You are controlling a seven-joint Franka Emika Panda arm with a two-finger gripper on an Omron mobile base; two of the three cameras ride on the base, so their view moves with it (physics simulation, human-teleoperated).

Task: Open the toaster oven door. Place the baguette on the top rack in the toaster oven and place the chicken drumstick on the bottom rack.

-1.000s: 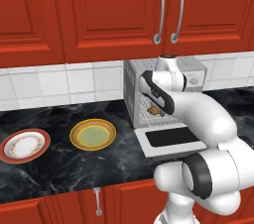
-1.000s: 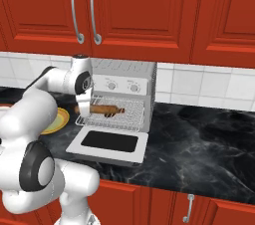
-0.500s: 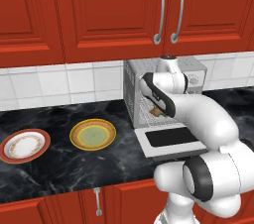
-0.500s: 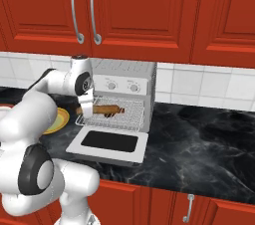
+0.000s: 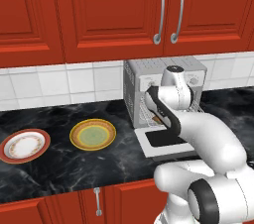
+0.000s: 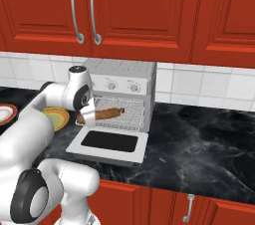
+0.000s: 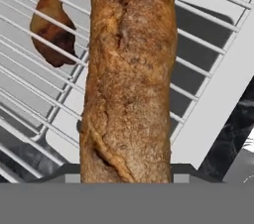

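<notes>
Lying on a toaster oven (image 6: 124,82) rack, baguette (image 7: 129,74) seemingly above chicken drumstick (image 7: 49,25).

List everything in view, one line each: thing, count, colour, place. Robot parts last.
toaster oven: 1, silver-grey, on the counter against the tiles.
toaster oven door: 1, silver-grey with dark glass, folded down flat.
baguette: 1, brown, over a wire rack in the oven mouth.
chicken drumstick: 1, reddish-brown, beneath the rack wires.
plates: 2, yellow-green and white with a red rim, on the counter left of the oven.
cabinet doors: red, above.
tool: 1, shut on the baguette's end.
</notes>
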